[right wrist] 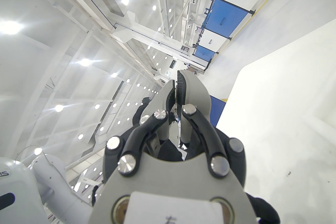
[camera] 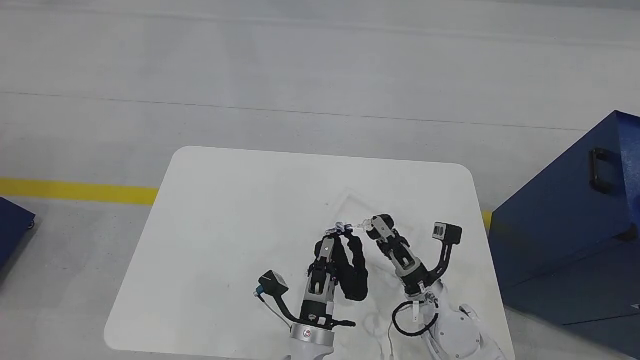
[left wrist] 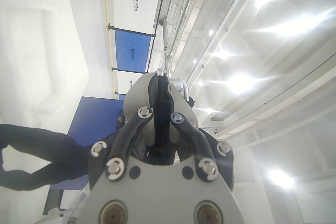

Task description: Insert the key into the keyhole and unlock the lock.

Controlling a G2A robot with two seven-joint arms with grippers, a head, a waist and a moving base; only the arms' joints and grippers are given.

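found at about 6 o'clock on the table, lifted off its top and tilted upward: the left gripper, at 9 o'clock of its partner. pinched fully together, pad against pad, with a small clear piece poking past the tips; perhaps part of the key, impossible to tell. just beside those tips, toward 3 o'clock, a metal loop, judged to be the shackle of the lock, up in the air between the two arms; probably the small pale speck seen from above. further toward 3 o'clock, the right gripper: narrowed to a thin slit, contents impossible to make out.

judged to be the lining-up step, with no turning begun. to do it well: hold the lock side dead steady and move only the key side. bring the blade onto the keyhole's axis first, then push straight along it, never at an angle. check tooth direction before pushing. go slowly, given such small parts and the risk of swivel in a light pinch. stop at any resistance, back off a little, re-aim. turn only after seating to full depth, twisting about the blade's own line, not sweeping the wrist sideways. keep both pinches firm throughout.
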